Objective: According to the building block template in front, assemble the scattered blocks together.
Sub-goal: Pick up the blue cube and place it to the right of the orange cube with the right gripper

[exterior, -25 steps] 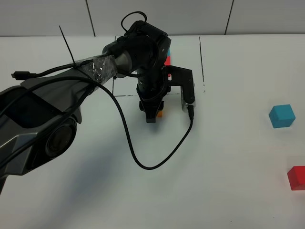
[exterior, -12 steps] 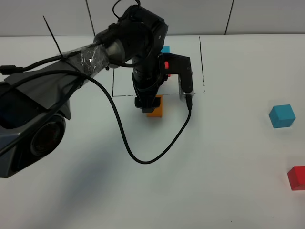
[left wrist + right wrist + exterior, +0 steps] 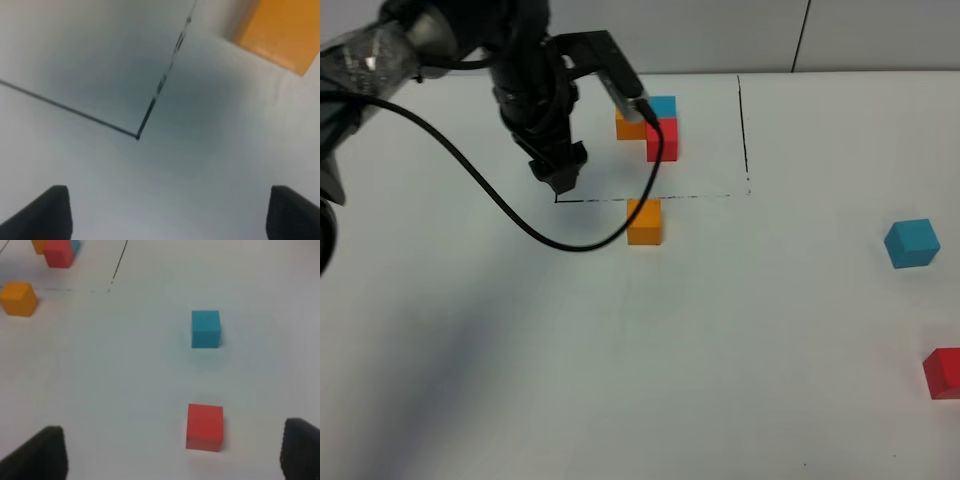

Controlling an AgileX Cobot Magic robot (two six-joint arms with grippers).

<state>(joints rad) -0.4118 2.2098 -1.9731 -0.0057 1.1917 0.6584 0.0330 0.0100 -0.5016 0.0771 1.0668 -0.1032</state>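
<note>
Left pincer (image 3: pixel 558 178) spread, empty, near orange block (image 3: pixel 644 221), which lies just outside template (image 3: pixel 650 125) frame. Right pincer (image 3: pixel 172 455) spread, empty: should grip blue block (image 3: pixel 911 243) squarely, seat it flush beside orange.

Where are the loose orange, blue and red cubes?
loose orange cube (image 3: pixel 644 221): high view, middle of the cube.
loose blue cube (image 3: pixel 911 243): high view, middle of the cube.
loose red cube (image 3: pixel 943 372): high view, middle of its part inside the picture.
</note>
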